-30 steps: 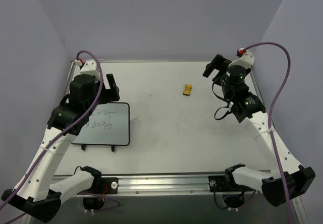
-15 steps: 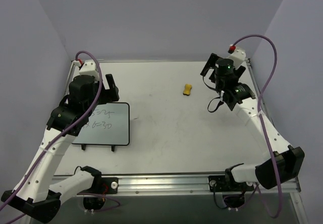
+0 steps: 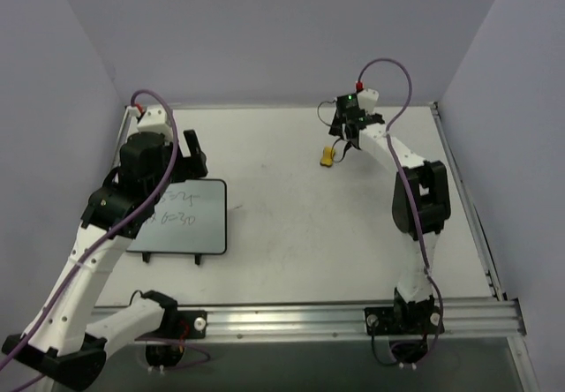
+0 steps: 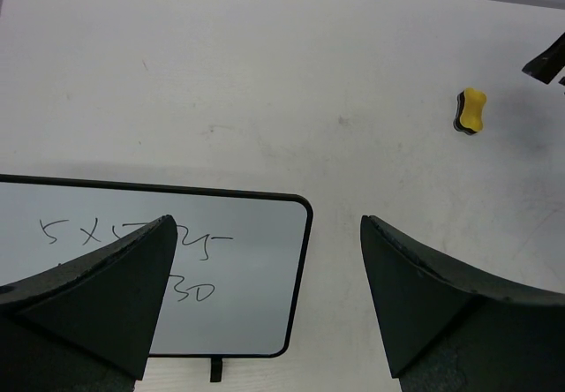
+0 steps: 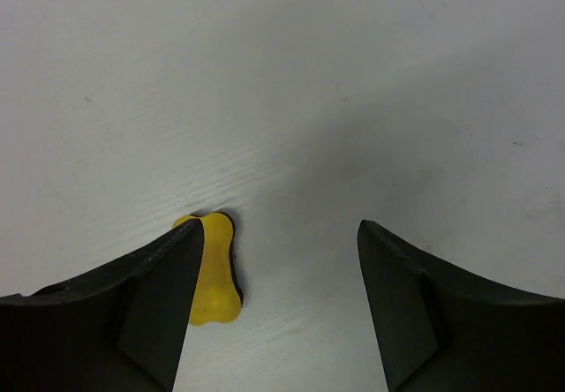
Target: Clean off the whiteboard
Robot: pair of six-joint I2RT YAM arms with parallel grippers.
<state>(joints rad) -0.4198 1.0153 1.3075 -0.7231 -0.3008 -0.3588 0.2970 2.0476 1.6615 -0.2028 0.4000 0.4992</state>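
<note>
Reaching out from its base at the near edge, the right arm point(image 3: 415, 198) is being held stretched toward the far middle of the table point(image 3: 300, 251), with the wrist angled down at the surface. The right gripper point(image 5: 272, 233) is being held spread, with nothing between its fingers. The yellow block point(image 5: 212, 273) is being seen in the right wrist view at the inner edge of the finger on the left of that view. It is partly hidden by that finger, and contact cannot be told.

The left arm point(image 3: 97, 224) is being held bent at the elbow over the left side of the table. The left gripper point(image 4: 267, 224) is being held spread and empty above the far right corner of the whiteboard point(image 4: 238, 268).

The whiteboard is lying flat at the left of the table with handwriting on its face and its small black feet on the near edge. Its left part is being covered by the left arm in the top view. Its left edge is lying close to the table's left edge.

A wide stretch of white surface is showing between the whiteboard's right edge and the block, which are well apart. Purple walls point(image 3: 265, 30) are bounding the table at the left, far and right sides, and a metal rail point(image 3: 291, 319) is running along the near edge.
</note>
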